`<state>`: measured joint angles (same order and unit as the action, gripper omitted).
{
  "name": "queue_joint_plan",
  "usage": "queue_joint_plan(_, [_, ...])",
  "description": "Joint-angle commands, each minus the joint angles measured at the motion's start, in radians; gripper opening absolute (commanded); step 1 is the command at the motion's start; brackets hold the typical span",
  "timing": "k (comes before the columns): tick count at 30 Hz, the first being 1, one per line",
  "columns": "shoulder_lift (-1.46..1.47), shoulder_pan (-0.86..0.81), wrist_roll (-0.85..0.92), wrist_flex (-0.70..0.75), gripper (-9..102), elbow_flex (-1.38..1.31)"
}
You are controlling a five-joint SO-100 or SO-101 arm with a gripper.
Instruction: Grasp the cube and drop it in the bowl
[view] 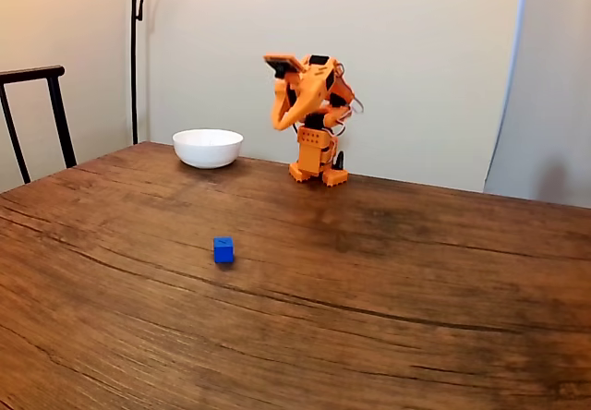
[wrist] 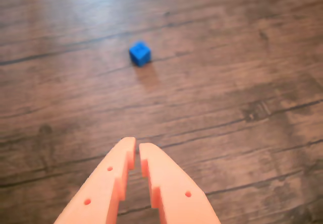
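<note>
The orange gripper point(wrist: 137, 144) is sitting nearest the wrist camera, clenched on nothing, its tips almost touching. The cube point(wrist: 140, 53) is lying well ahead of it on the wooden table point(wrist: 242, 82). In the fixed view the bowl point(view: 208, 147) is resting beside the arm's base.

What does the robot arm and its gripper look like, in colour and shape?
The arm is bright orange plastic, built of blocky segments on a small orange base, with dark parts at the joints and thin cables near the top. In the wrist view the gripper has two pale orange, flat, tapering fingers with rounded tips, stepped notches along their inner edges and small round holes in their faces.
</note>
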<state>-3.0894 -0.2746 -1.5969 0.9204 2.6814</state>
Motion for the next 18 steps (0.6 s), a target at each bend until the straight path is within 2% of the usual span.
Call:
queue_joint_plan(1, [0.140,-0.029,-0.023,-0.046,0,-0.121])
queue_joint_plan(4, [0.310,-0.038,-0.044,-0.058,0,-0.227])
queue_joint_plan(8, [0.505,-0.032,-0.044,-0.143,0,-0.316])
queue_joint_plan(13, [0.680,0.003,-0.044,-0.310,0,-0.316])
queue_joint_plan(18, [0.808,0.018,-0.046,-0.377,0,-0.316])
